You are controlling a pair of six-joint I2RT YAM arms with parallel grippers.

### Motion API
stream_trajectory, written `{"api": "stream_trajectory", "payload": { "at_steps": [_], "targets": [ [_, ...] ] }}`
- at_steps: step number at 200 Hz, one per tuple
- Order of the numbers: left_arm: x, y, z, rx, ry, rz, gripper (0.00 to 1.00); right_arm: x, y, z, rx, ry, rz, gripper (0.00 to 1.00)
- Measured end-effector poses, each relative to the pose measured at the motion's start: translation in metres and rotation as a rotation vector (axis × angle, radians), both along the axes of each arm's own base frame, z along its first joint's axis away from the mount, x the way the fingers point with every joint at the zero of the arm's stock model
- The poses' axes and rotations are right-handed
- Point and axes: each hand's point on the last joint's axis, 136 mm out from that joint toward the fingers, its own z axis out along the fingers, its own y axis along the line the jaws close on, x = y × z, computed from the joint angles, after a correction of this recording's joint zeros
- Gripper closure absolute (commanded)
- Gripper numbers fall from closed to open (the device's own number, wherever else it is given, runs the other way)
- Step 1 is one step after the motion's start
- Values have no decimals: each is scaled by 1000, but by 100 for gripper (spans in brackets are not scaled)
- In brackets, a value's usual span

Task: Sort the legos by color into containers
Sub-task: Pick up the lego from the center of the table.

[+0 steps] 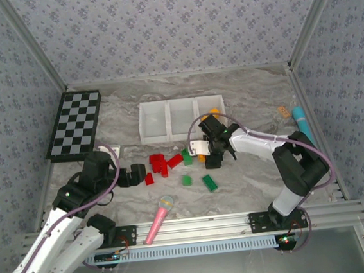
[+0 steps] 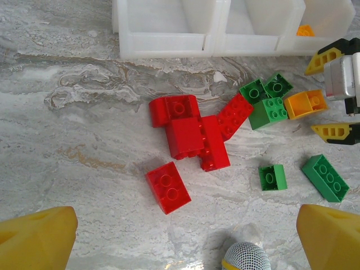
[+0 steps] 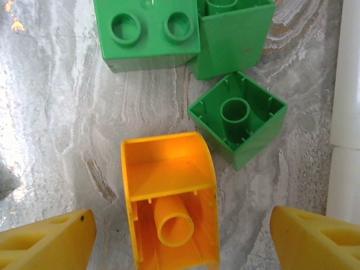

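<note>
Across the marbled tabletop (image 1: 255, 97), items by descending size. At far left, black-and-white checkerboard (image 1: 74, 124), lying flat. At centre back, row of three joined white containers (image 1: 156, 137) (image 2: 163, 45), open tops up, with orange bricks (image 1: 213, 112) (image 2: 305, 30) inside the right-hand bin. Near the front rail, pink microphone toy (image 1: 159, 217), head pointing toward the loose bricks. Just left of the red pile, left gripper (image 1: 140, 174) (image 2: 185, 233), high over the table, jaws spread fully wide, nothing between them and nothing held. In front of the bins, right gripper (image 1: 207, 154) (image 2: 332, 95) (image 3: 183, 242), jaws partly open and straddling an overturned orange lego (image 3: 169, 191) (image 2: 304, 104), bare table visible on each side of it, no grip. At table centre, red legos (image 1: 162, 163) (image 2: 191, 135), most bunched and touching, one apart on the near side. Just beside the orange lego, green legos (image 2: 264, 98) (image 3: 236, 115), three bunched together, two more (image 2: 273, 177) loose and separate nearer the front.
</note>
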Motion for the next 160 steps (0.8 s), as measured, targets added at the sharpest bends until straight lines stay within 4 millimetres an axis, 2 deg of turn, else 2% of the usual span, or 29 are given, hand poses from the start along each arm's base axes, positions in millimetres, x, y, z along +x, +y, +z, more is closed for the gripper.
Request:
{"api": "stream_trajectory", "payload": {
  "at_steps": [44, 110, 137, 160],
  "targets": [
    [0, 0, 0, 0, 0, 0, 0, 7, 6, -6, -22, 3, 21, 26],
    [0, 0, 0, 0, 1, 0, 0, -2, 3, -13, -56, 35, 33, 41],
    [0, 0, 0, 0, 1, 0, 0, -4, 3, -14, -76, 23, 40, 50],
    [0, 0, 0, 0, 1, 0, 0, -11, 2, -20, -99, 14, 52, 64]
  ]
}}
